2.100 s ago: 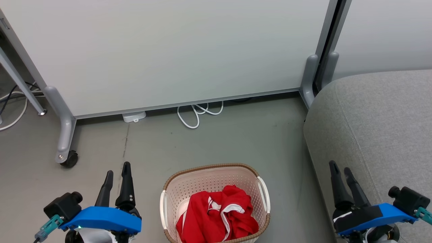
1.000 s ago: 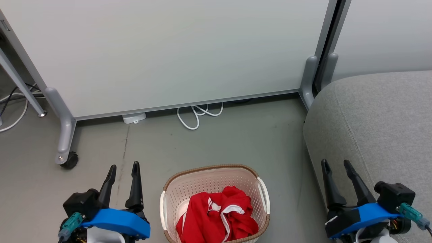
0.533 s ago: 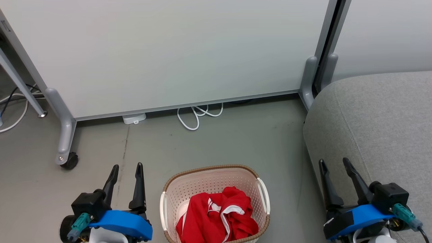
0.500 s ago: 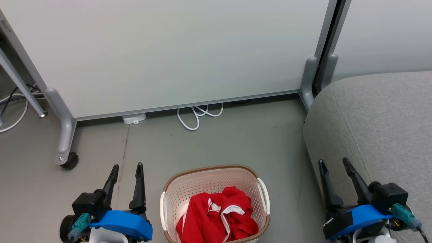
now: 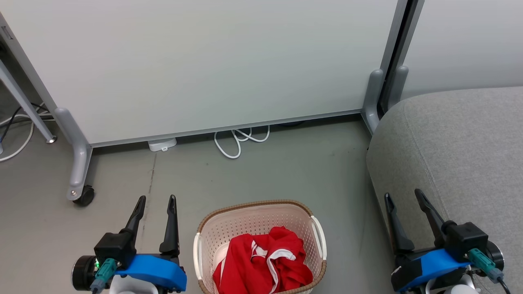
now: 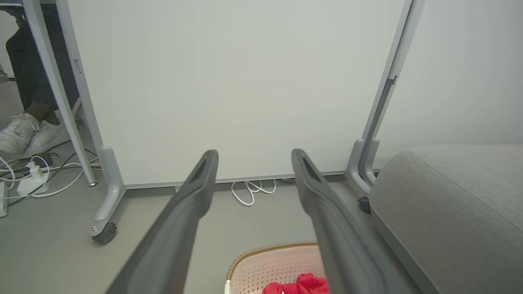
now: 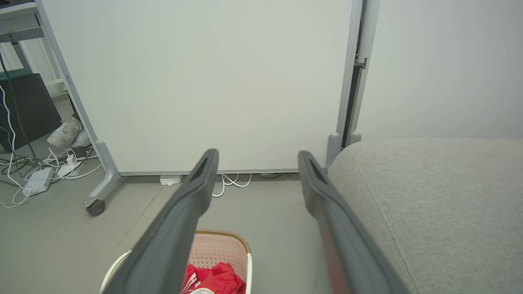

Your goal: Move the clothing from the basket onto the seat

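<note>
I see the clothing (image 5: pixel 261 265) in bright red with white stripes, and the basket (image 5: pixel 245 222) cream and perforated with a brown woven-look rim. The seat (image 5: pixel 461 147) is plain grey, possibly flecked, too fine to tell. The floor (image 5: pixel 286 175) is dull grey-green, the partition (image 5: pixel 204 61) off-white, the cable (image 5: pixel 235 143) white — the left gripper (image 5: pixel 157 199) and right gripper (image 5: pixel 401 193) are black on blue.
</note>
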You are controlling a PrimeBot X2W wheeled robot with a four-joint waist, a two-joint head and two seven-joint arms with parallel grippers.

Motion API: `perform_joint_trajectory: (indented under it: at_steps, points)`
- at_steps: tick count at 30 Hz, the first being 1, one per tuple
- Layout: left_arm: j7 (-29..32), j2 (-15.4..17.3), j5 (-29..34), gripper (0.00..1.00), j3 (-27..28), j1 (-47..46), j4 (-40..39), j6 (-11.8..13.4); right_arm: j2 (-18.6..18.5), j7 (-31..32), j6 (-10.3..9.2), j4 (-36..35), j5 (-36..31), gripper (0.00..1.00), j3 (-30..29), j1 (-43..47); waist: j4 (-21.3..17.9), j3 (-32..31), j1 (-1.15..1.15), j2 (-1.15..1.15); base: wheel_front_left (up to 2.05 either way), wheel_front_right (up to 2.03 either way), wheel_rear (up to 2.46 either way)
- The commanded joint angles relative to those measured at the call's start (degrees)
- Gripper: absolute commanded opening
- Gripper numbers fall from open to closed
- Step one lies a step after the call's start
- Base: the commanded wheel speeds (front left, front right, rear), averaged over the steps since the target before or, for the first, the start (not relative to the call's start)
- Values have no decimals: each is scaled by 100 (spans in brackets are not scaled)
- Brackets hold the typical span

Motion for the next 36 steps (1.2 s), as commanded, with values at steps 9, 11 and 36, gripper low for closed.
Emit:
perform_joint_trajectory:
  at_steps: [9,11,36]
  points:
    - [-120,-14,394,100,30,-46,-15,-32,-34,-145,2,5,-389,100,18,-37,-9,-1,0,0,0,0,0]
    - [-147,-18,471,100,31,-48,-3,-38,-33,-163,2,9,-468,100,27,-42,-13,0,0,0,0,0,0]
    - [-148,-58,511,100,110,-38,186,-80,-31,-171,2,-51,-344,100,304,-259,-372,388,0,0,0,0,0]
